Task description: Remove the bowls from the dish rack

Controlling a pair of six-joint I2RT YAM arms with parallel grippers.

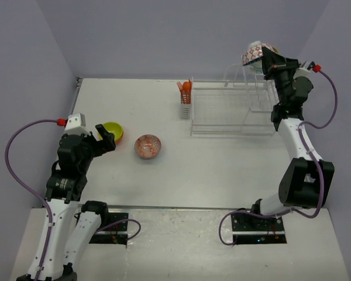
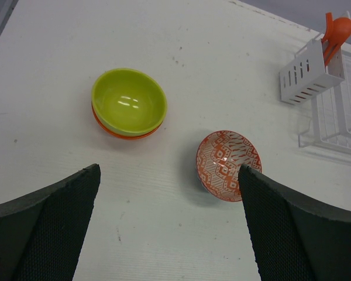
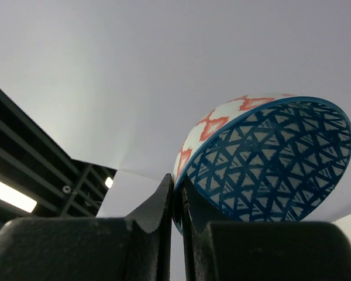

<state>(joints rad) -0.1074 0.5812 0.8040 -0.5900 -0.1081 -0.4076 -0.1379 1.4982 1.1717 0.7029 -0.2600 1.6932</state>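
My left arm sits folded low, left gripper (image 1: 107,139) angled down, jaws spread wide. My right arm stretches far and high, right gripper (image 3: 176,186) pinching the rim of a bowl (image 3: 269,158), wrist tilted upward.

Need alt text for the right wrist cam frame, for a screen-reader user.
The right gripper pinches the rim of a bowl, blue lattice inside and red-on-white pattern outside, tilted up on edge. Behind it are only a pale wall and, at the left, a dark slatted structure with a bright strip.
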